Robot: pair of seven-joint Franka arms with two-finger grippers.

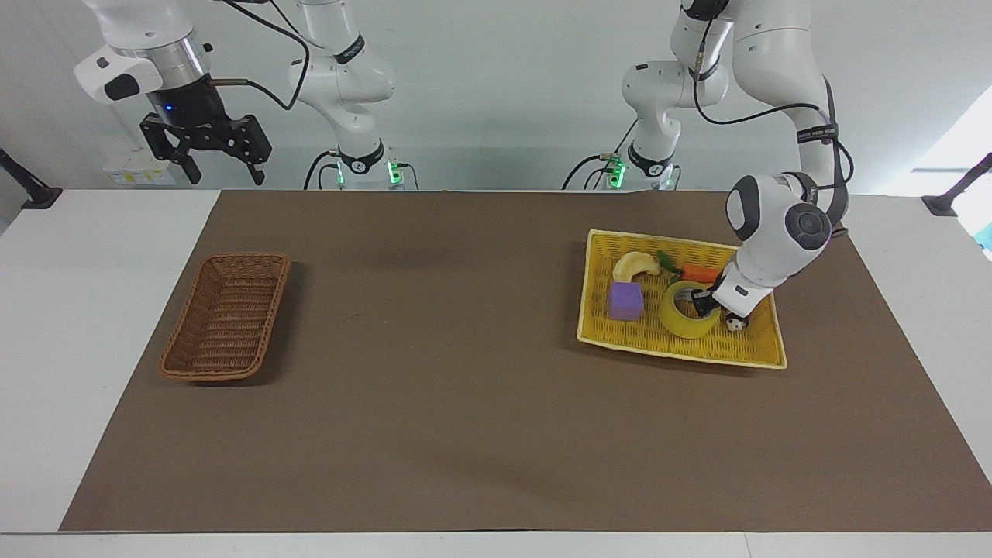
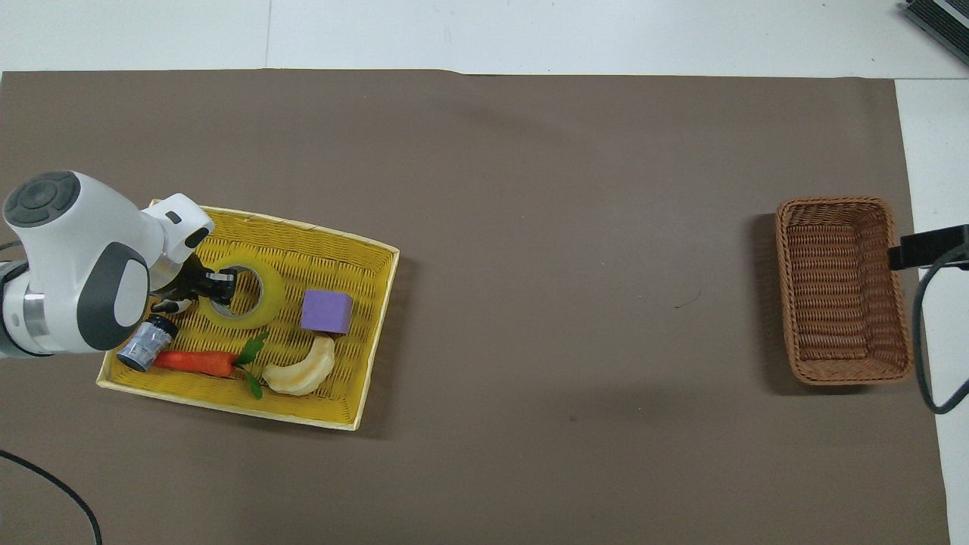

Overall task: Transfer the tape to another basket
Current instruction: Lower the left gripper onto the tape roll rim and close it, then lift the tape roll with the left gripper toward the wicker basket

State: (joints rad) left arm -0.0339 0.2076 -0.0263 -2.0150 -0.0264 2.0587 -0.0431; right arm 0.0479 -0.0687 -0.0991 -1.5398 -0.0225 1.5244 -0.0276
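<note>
Now my left fingers [image 1: 704,301] pinch the tape [image 1: 685,314], tilted up inside the yellow basket [image 1: 682,350] beside the purple block [image 1: 625,301]. My right fingers [image 1: 206,159] wait spread above the worktop; the brown basket [image 1: 226,316] sits at their end.

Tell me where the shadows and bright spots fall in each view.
Facing view: the brown basket casts a soft shadow toward the table's middle, and daylight glares at the frame's edge near the left arm's end. Overhead view: the yellow basket and the brown one each throw a soft shadow onto the mat; no glare.
</note>
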